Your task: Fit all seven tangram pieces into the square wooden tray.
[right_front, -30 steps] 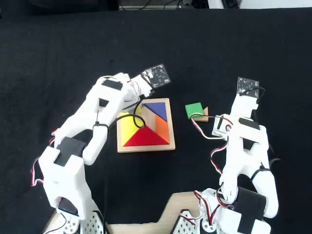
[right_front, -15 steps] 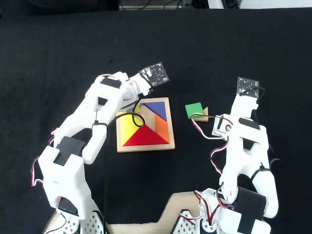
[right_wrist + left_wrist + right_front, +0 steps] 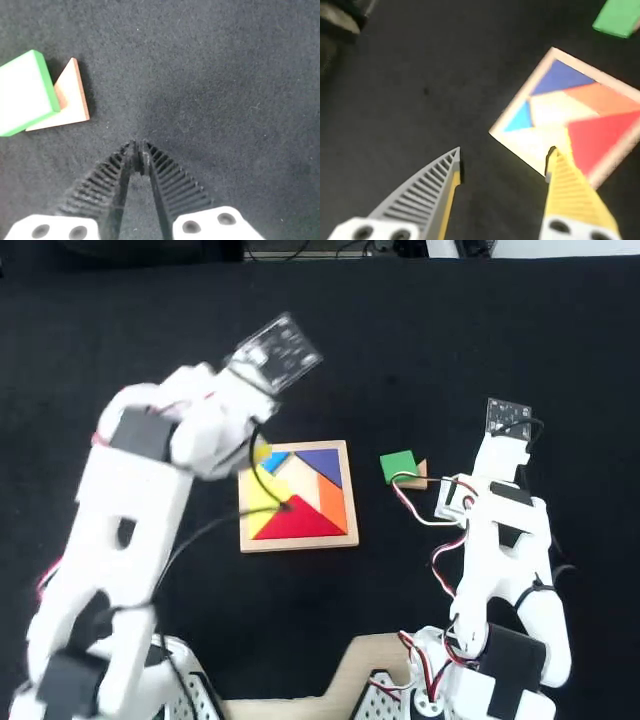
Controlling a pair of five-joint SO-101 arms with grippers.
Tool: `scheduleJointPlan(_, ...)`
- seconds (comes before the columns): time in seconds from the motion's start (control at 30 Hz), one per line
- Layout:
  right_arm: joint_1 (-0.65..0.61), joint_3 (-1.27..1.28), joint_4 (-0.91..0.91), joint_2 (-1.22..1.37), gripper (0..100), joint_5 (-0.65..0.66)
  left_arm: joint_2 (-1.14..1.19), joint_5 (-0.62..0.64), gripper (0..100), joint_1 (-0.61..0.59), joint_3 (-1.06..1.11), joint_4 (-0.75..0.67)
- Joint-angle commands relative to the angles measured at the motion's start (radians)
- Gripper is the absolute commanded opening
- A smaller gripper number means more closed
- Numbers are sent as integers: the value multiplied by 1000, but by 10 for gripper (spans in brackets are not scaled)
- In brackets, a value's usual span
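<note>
The square wooden tray (image 3: 349, 495) lies mid-table holding a red triangle (image 3: 300, 521), a yellow piece (image 3: 257, 504), an orange piece (image 3: 331, 498), a dark blue triangle (image 3: 323, 461) and a small light blue triangle (image 3: 276, 458). Bare wood shows in its middle. A green square (image 3: 398, 466) and a small wood-coloured triangle (image 3: 421, 476) lie just right of the tray, touching each other. My left gripper (image 3: 502, 160) hangs open and empty high above the tray's (image 3: 520, 90) far-left corner. My right gripper (image 3: 136, 150) is shut and empty, low over the cloth beside the green square (image 3: 22, 92) and triangle (image 3: 67, 102).
Black cloth covers the table all around. The right arm (image 3: 497, 530) stands right of the loose pieces. A light wooden board (image 3: 345, 675) lies at the front edge between the arm bases.
The left arm has lifted up and back from the tray's far-left corner, where a light blue triangle now shows. The right arm has not moved.
</note>
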Motion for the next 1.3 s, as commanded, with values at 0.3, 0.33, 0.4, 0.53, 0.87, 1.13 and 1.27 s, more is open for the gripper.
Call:
scheduleJointPlan(0.3,-66,-208,311,-229,107,155,-520,288,274,-518,510,86)
scheduleJointPlan(0.33,-89,-209,319,-260,132,181,-528,288,274,-549,553,80)
scheduleJointPlan(0.4,-144,-208,319,-308,164,250,-526,290,274,-591,661,17)
scheduleJointPlan(0.53,-255,-213,315,-323,148,336,-525,325,274,-634,912,-206)
scheduleJointPlan(0.87,-296,-242,150,-38,243,272,-537,443,274,-634,1225,-531)
scheduleJointPlan(1.13,-411,-432,209,197,279,206,-534,445,274,-631,1228,-539)
scheduleJointPlan(1.27,-405,-506,244,257,279,236,-534,445,274,-631,1228,-539)
